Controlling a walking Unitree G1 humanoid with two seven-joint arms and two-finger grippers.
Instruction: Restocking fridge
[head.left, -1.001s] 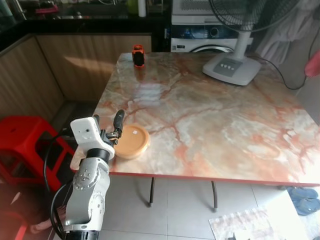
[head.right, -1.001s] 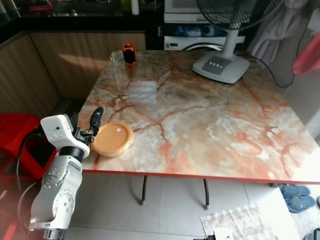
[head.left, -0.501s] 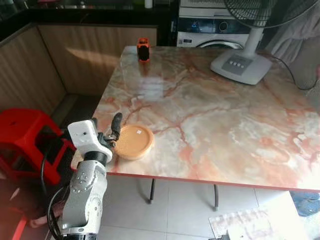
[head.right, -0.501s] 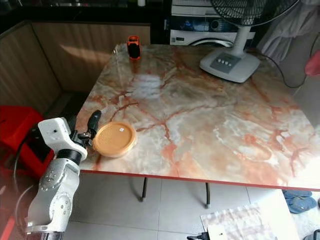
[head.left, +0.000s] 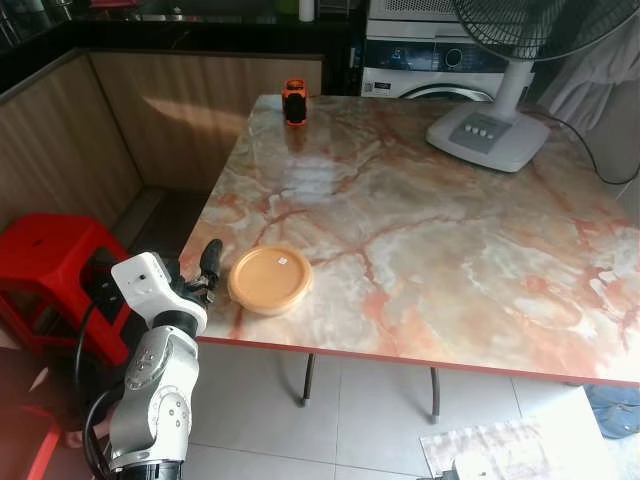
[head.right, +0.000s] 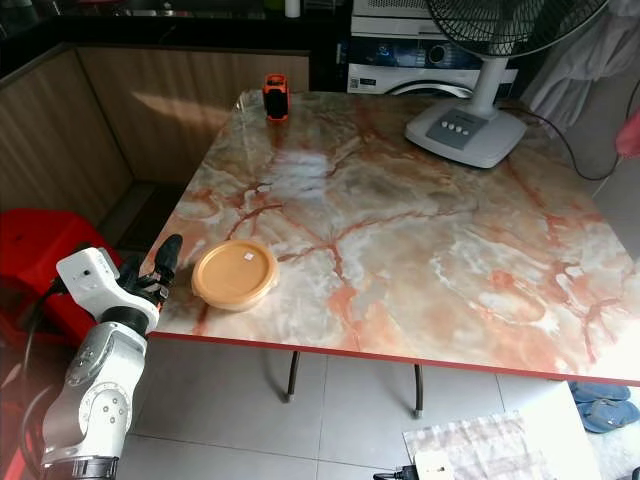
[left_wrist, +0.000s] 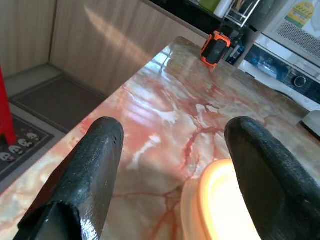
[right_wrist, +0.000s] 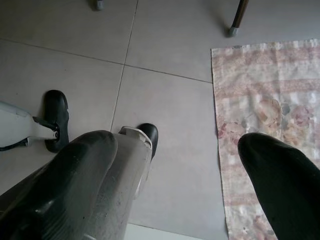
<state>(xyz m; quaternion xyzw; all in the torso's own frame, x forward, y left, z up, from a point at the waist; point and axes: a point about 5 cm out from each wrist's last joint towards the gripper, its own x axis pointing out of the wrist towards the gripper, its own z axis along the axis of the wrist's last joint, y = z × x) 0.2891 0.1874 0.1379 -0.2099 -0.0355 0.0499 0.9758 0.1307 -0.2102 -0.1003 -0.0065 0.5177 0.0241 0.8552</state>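
A round tub with an orange lid (head.left: 270, 280) lies flat on the marble table (head.left: 420, 230), near its front left corner. My left gripper (head.right: 153, 266) is held at that corner, just left of the tub and apart from it, open with nothing between its fingers. In the left wrist view the tub (left_wrist: 225, 205) glows beside one of the fingers (left_wrist: 260, 165). My right gripper (right_wrist: 180, 145) hangs open and empty over the tiled floor.
A small orange and black object (head.left: 294, 102) stands at the table's far left edge and a fan base (head.left: 487, 137) at the far right. A red stool (head.left: 45, 260) stands left of me, against wooden cabinets. A patterned mat (right_wrist: 265, 125) lies on the floor in front of the table.
The camera has shifted, so the table sits further right in view. My left gripper has drawn back a little from the tub's left edge and sits lower.
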